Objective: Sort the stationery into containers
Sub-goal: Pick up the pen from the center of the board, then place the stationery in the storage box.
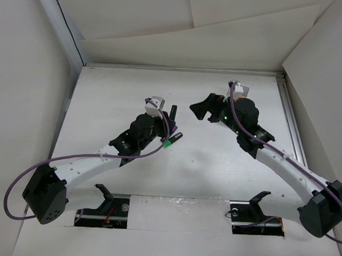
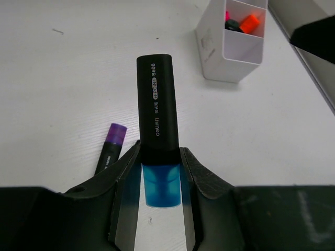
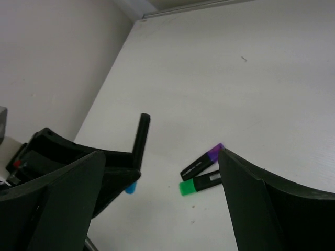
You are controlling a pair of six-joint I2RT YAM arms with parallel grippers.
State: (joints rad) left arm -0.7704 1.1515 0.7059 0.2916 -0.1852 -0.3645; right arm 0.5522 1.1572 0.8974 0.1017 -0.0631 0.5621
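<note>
My left gripper is shut on a black marker with a blue end and holds it nearly upright above the table; it also shows in the top view. The white organiser stands ahead to its right, with orange and pink markers in one compartment. A purple-ended marker lies on the table left of the fingers. My right gripper is open and empty, hovering over the organiser's place. Off to its left lie the purple-ended marker and a green-ended marker.
The green-ended marker lies beside my left arm in the top view. White walls enclose the table; a rail runs along its right edge. The organiser is mostly hidden under my right arm in the top view.
</note>
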